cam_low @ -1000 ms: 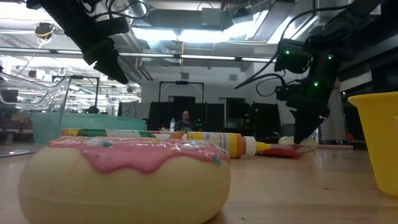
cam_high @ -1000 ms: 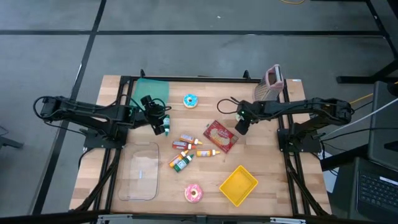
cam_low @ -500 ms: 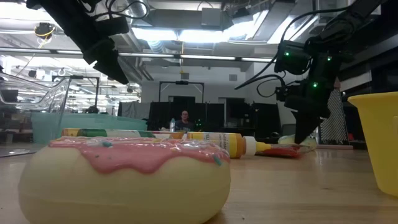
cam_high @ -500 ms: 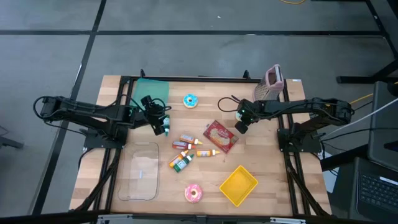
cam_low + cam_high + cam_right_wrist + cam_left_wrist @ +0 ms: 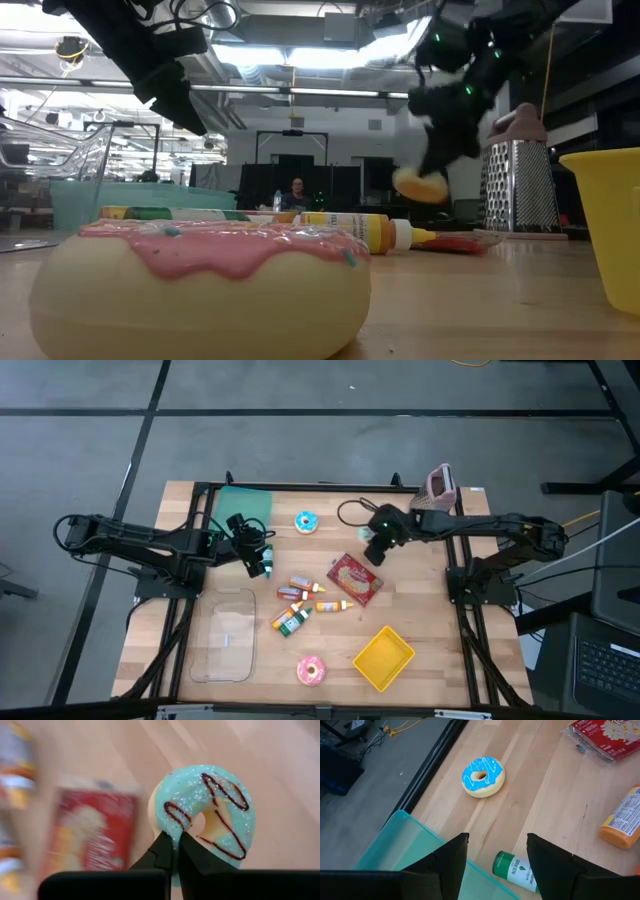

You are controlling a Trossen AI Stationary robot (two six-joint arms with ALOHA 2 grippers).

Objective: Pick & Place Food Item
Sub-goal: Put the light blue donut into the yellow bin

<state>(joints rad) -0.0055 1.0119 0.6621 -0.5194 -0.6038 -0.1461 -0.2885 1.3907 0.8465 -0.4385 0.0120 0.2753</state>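
A teal-frosted donut with dark drizzle hangs in the air, and my right gripper is shut on it. In the low view the donut shows its tan underside, well above the table. In the high view my right gripper hovers just beyond the far corner of a red snack packet. My left gripper stands open above the table's left part, over a green-capped bottle and touching nothing. My right gripper pinches the donut's ring at its near rim between the two fingertips, which meet almost fully. The fingers slant down from the table's right side. The donut is lifted clear of the table and hangs tilted below the fingers, its frosted face toward the wrist.
A blue donut lies far centre and a teal container far left. Several sauce bottles lie mid-table. A clear tray, a pink donut and a yellow bin sit near the front. A grater stands far right.
My right gripper has risen from the table beside the red packet and gone toward the table's left and far edge, tipping less steeply. It has taken the teal donut with it, which now hangs clear of the table.
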